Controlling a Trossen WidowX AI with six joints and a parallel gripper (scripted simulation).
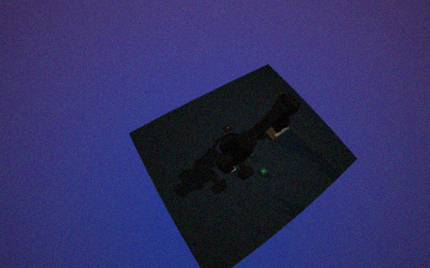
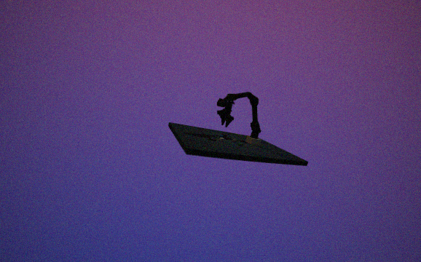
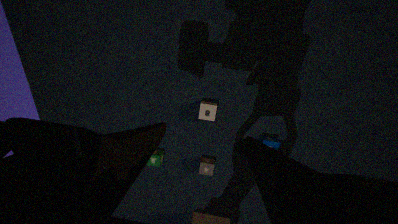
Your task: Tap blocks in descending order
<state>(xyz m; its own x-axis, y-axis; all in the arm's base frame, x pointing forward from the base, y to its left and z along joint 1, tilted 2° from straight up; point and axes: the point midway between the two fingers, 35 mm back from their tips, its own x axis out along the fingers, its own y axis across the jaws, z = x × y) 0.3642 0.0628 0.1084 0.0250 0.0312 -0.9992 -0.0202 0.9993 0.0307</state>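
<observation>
The scene is very dark. In the wrist view a white block [image 3: 208, 111] lies on the table ahead of the fingers. Nearer to them are a green block [image 3: 155, 160] on the left, a grey-tan block [image 3: 206, 167] in the middle and a blue block [image 3: 271, 142] on the right. I cannot read the printed digits. My gripper [image 3: 205, 133] [image 2: 226, 121] is open and empty, hanging well above the blocks. In the top view the arm [image 1: 237, 147] hides most of the blocks. Only the green block [image 1: 262, 171] and a small dark one [image 1: 226, 129] show clearly.
The dark table [image 1: 293, 193] [image 2: 269, 153] [image 3: 100, 75] floats against a purple-blue background, with its edge at the far left of the wrist view. A tan piece [image 1: 271, 132] sits by the arm's base. The arm's shadow falls across the table.
</observation>
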